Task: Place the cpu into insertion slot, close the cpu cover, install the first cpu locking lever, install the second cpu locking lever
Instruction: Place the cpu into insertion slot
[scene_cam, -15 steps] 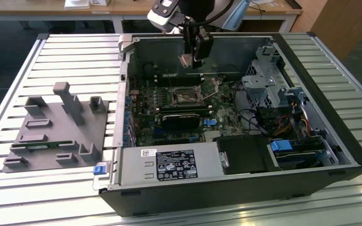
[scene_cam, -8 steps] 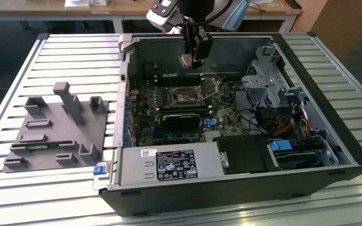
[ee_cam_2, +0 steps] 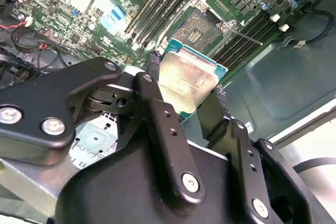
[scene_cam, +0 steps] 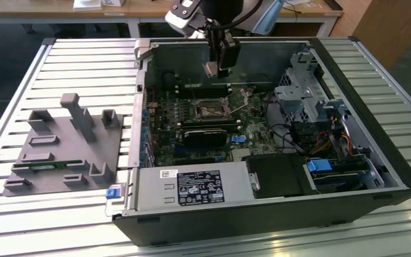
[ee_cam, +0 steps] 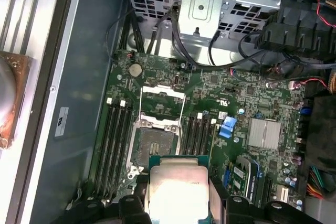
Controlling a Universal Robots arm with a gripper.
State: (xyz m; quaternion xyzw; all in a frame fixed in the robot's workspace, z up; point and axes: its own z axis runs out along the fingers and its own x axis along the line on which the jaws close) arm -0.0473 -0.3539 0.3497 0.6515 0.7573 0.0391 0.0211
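Observation:
My gripper (scene_cam: 217, 68) hangs inside the open computer case (scene_cam: 377, 160), near its far wall, shut on the cpu (scene_cam: 210, 68). In both wrist views the cpu (ee_cam_2: 189, 82) (ee_cam: 176, 187) is a pale silvery square with a green edge, clamped by its sides between the two black fingers (ee_cam_2: 157, 114). It is held in the air, above and just short of the insertion slot (ee_cam: 155, 148) (ee_cam_2: 202, 27) (scene_cam: 211, 111), whose dull centre lies bare. The cpu cover (ee_cam: 163, 91), a thin silvery frame, is swung open on the right side of the slot.
Long black memory slots (ee_cam: 115, 135) flank the socket on both sides. A metal drive cage (ee_cam: 210, 3) and cables (ee_cam: 252, 51) sit beyond the board. A grey parts fixture (scene_cam: 62, 144) stands on the slatted table at the exterior view's left. The power supply (scene_cam: 191, 187) fills the case's near side.

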